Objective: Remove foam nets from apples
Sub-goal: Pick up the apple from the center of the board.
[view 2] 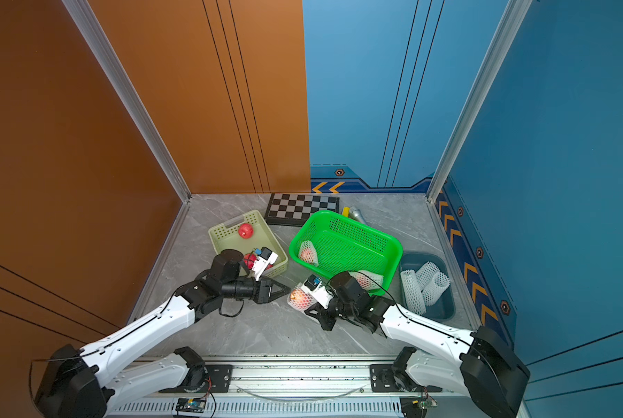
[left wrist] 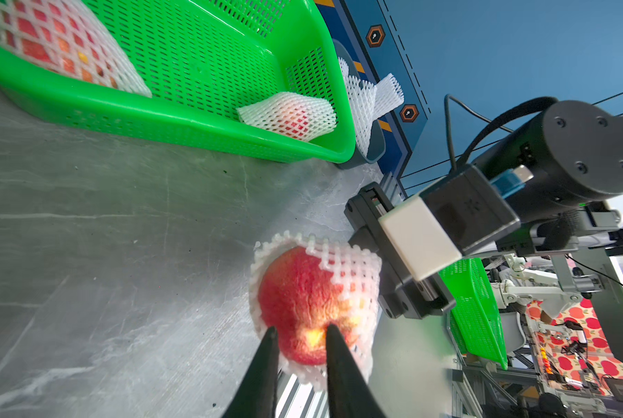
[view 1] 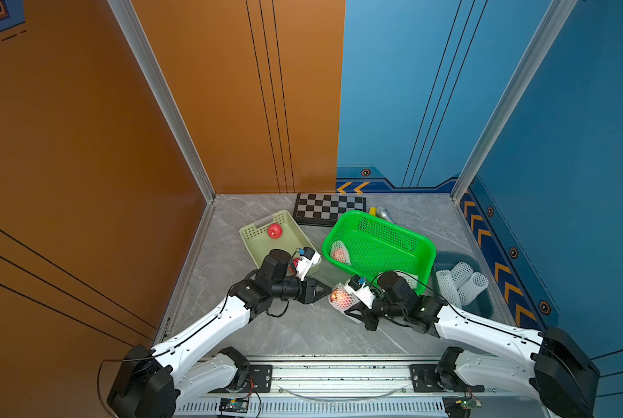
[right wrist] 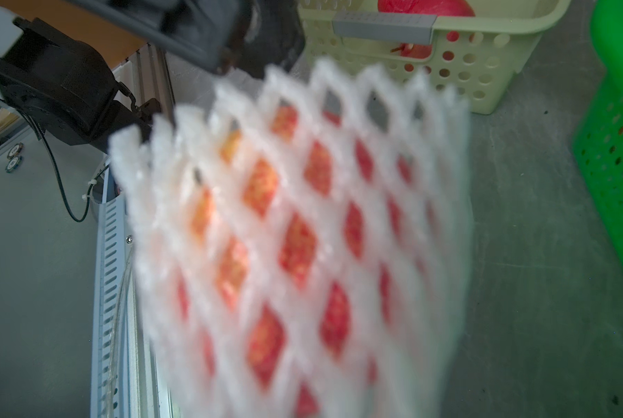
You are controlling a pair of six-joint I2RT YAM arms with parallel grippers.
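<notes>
We are mid-strip on the apple (left wrist: 295,300) just in front of the green basket (view 1: 353,213). The right gripper (view 1: 353,309) is clamped on the foam net (left wrist: 353,275) (its tips hidden by mesh). The left gripper (left wrist: 299,331) has its fingers (left wrist: 266,362) narrowly parted at the apple's bared end; contact is unclear. Next, we judge, it must seize the fruit and draw it out.

1. left arm (view 1: 208,325): stretched in from my near left corner, forearm low and almost level, wrist rolled onto its side.
2. left pincer (view 1: 329,288): fingers (left wrist: 266,362) a narrow gap apart, tips pointing across at my right pincer.
3. right arm (view 1: 483,325): reaching in from the near right corner, elbow bent, wrist turned inward to face the left one.
4. right pincer (view 1: 351,312): clamped tight on the end of a foam net (view 1: 339,307); its fingertips are hidden behind the mesh.
</notes>
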